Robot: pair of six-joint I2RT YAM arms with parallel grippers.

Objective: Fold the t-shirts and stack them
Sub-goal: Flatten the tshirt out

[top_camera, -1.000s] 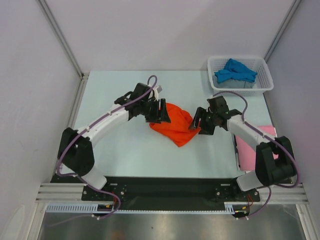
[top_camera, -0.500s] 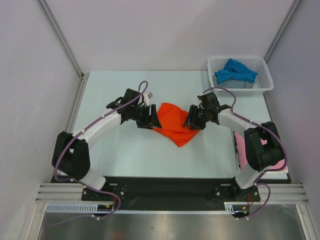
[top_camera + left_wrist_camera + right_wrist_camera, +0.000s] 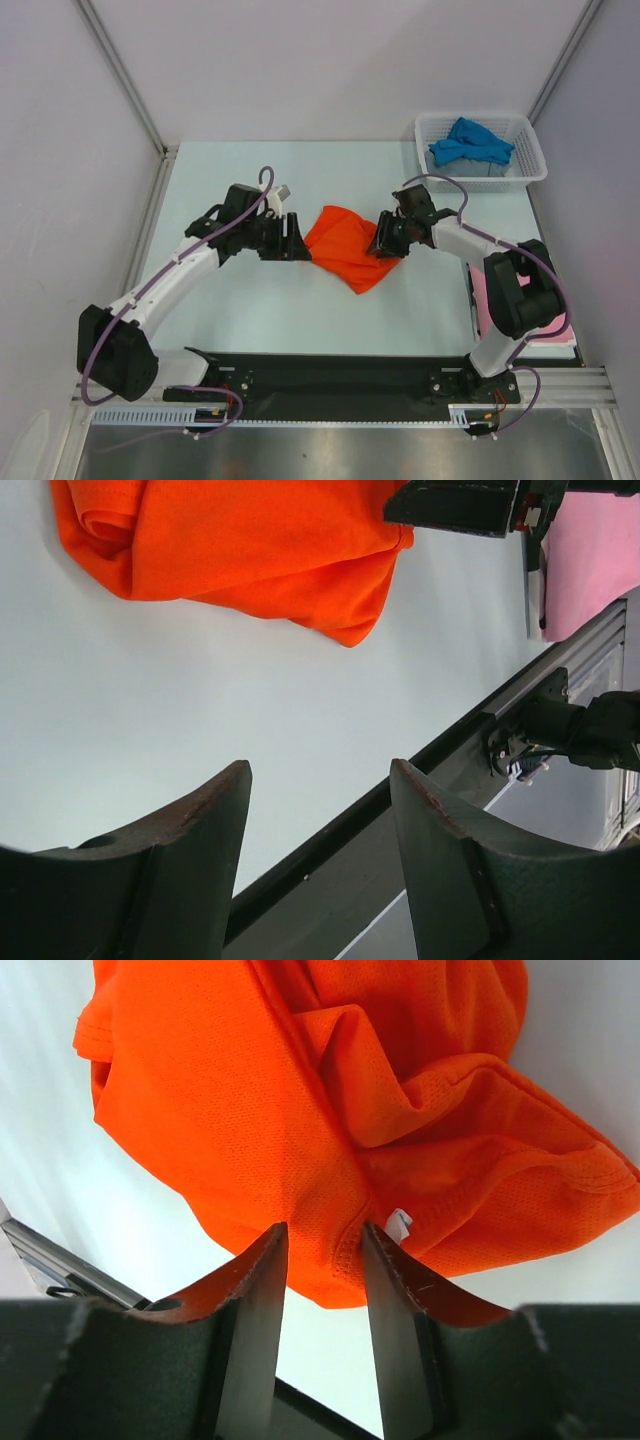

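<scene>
Pale table (image 3: 250, 300), orange-red t-shirt (image 3: 345, 245) crumpled at centre, left gripper (image 3: 300, 238) wide open and empty just left of it, right gripper (image 3: 383, 242) nearly closed, about to pinch its right edge, pink t-shirt (image 3: 490, 300) near right, blue t-shirt (image 3: 470, 140) in far-right basket (image 3: 530, 175)

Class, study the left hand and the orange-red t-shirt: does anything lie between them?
Nothing visible does. Only bare table separates the open left hand from the near edge of the orange-red t-shirt.
</scene>
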